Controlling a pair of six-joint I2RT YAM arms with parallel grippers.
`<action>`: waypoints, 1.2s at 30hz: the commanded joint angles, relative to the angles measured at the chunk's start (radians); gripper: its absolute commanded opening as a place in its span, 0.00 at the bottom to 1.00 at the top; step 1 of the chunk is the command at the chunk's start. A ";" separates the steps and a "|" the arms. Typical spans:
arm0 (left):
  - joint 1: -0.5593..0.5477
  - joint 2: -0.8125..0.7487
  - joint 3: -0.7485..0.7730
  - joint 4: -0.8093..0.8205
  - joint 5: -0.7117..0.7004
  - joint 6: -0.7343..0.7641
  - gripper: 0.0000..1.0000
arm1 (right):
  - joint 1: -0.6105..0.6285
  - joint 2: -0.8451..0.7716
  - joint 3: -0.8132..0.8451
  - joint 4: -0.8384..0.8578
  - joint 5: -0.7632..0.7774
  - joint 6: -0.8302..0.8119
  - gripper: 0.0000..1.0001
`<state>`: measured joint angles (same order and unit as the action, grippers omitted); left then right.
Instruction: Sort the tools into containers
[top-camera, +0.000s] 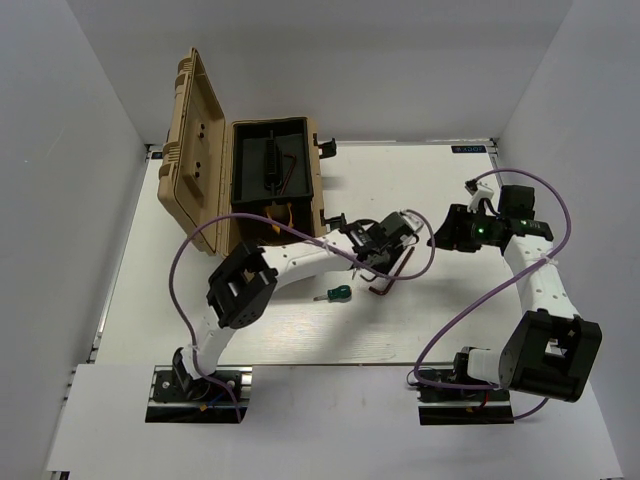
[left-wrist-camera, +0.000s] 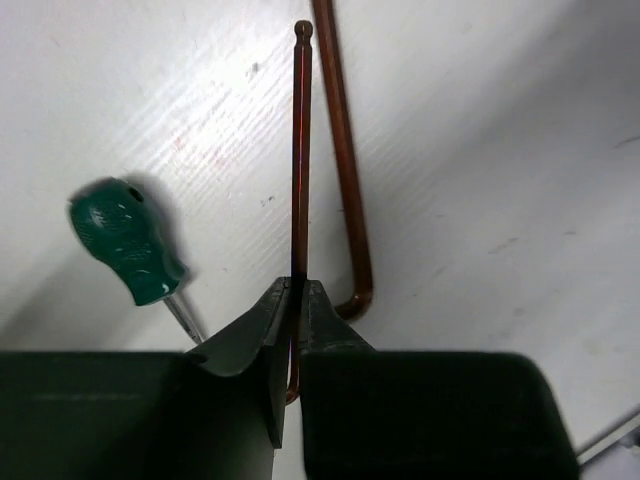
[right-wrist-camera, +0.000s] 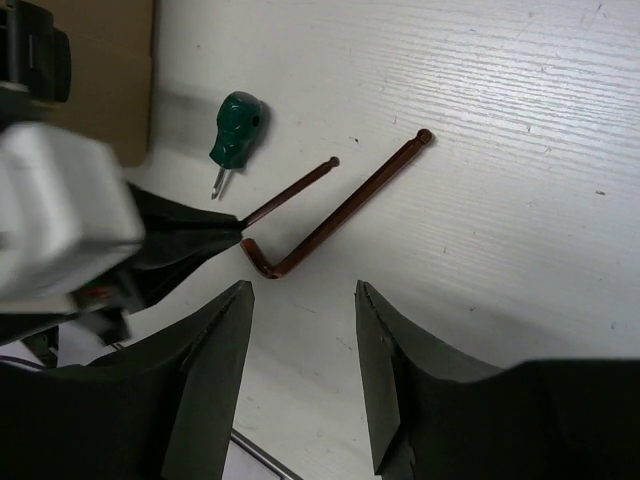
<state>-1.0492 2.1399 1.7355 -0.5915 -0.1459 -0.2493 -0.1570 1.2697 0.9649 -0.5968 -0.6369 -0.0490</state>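
White surface (top-camera: 400, 170), white walls, and we're right over the tools. Our left pincer (left-wrist-camera: 297, 292) is clamped on one dark-red hex key (left-wrist-camera: 301, 150), pinching it just by the elbow with the long leg pointing away. Our right pincer (right-wrist-camera: 302, 290) hangs with its jaws apart, holding nothing, above the second hex key (right-wrist-camera: 345, 205), which lies flat on the surface just beside the first. A green screwdriver (right-wrist-camera: 238, 120) rests near both. We judge these keys light, stiff and slick: thin steel that can swivel in a pinch, so gripping close to the bend looks wisest. The open tan case (top-camera: 190, 150) sits close by.
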 joint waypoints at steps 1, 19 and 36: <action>-0.003 -0.167 0.084 0.002 0.006 0.012 0.00 | -0.010 0.005 -0.006 -0.011 -0.024 -0.012 0.52; 0.228 -0.391 0.070 0.103 -0.417 0.100 0.00 | 0.025 0.037 -0.017 -0.012 -0.046 0.011 0.27; 0.488 -0.046 0.317 0.049 -0.402 0.124 0.17 | 0.212 0.164 0.005 0.034 0.183 0.130 0.44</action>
<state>-0.5690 2.0972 1.9862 -0.5243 -0.5575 -0.1341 0.0223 1.4059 0.9463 -0.5972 -0.5297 0.0135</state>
